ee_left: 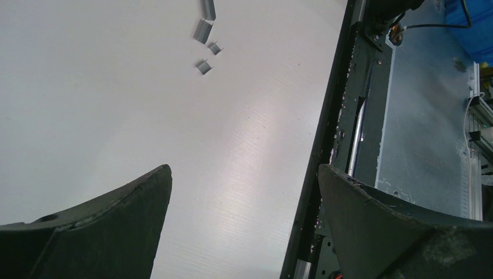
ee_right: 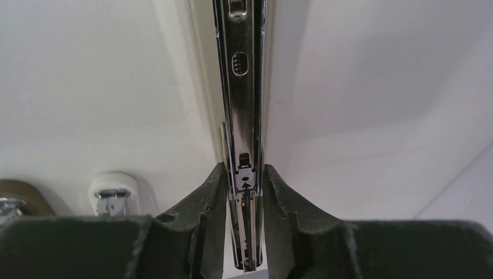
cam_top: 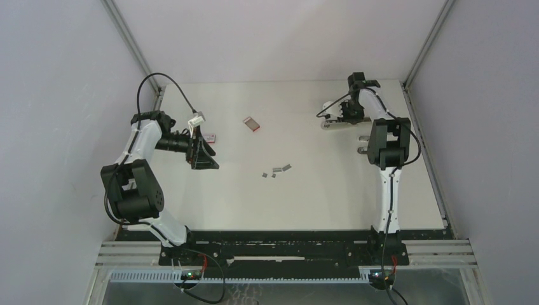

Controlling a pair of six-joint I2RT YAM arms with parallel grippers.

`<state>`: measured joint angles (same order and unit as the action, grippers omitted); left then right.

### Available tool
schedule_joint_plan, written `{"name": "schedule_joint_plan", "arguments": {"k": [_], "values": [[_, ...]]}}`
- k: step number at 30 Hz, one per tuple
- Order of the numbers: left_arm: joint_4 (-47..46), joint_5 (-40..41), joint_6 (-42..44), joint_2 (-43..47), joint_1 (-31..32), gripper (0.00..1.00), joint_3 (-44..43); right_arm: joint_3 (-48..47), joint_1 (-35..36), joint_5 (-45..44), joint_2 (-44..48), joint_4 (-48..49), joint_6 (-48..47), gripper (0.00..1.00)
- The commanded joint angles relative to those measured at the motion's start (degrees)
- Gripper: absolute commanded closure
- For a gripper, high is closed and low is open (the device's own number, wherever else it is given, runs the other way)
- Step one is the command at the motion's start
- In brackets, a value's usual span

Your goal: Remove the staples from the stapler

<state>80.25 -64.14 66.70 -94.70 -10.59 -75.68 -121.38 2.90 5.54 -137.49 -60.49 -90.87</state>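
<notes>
**Inspector:** Report from your near side outward.

**Operator:** My left gripper (ee_left: 244, 174) hangs over the table (cam_top: 318, 203), jaws spread wide, holding nothing. Past it, mid-table, lie the staples (cam_top: 278, 170), a few short grey strips in a loose cluster, well apart from both arms. Beyond them are two small red-and-white boxes (cam_top: 252, 123), one close to my left gripper, one further out.

**Inspector:** And the far end?

**Operator:** Near the far right corner, my right gripper (ee_right: 244, 171) is pinching the stapler (ee_right: 241, 87). Its fingers (ee_right: 203, 203) press on either side of the bright metal magazine rail.

**Inspector:** Progress?

**Operator:** I judge the unloading largely done, since strips are out on the table. What is left is confirming that the channel is bare and setting the stapler down.

**Inspector:** Gaps in the evidence?

**Operator:** I cannot tell whether any staples remain in the rail. The wrist view looks along it, and its near end shows between my fingers. Overhead, the stapler is small and partly behind my arm. I cannot identify a white rounded piece (ee_right: 113, 195) with a metal insert low in the right wrist view. A brownish shape (ee_right: 11, 197) is cut off at that view's left edge.
</notes>
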Motion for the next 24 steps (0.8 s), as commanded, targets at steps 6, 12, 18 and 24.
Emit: {"name": "schedule_joint_plan", "arguments": {"k": [6,12,18,24], "values": [[0.3,-0.1,1.4,1.4,-0.4,0.0,1.2,0.4,-3.8,-2.6,2.5,1.9,-4.3,0.76],[0.3,0.0,1.4,1.3,-0.4,0.0,1.2,2.2,-4.4,-4.2,2.7,3.4,-4.8,0.76],[0.3,0.0,1.3,1.4,-0.4,0.0,1.2,2.2,-4.5,-4.5,2.5,4.0,-3.2,0.76],[0.3,-0.1,1.3,1.6,-0.5,0.0,1.3,2.0,-4.2,-4.5,2.8,4.7,-2.0,0.74]]}}
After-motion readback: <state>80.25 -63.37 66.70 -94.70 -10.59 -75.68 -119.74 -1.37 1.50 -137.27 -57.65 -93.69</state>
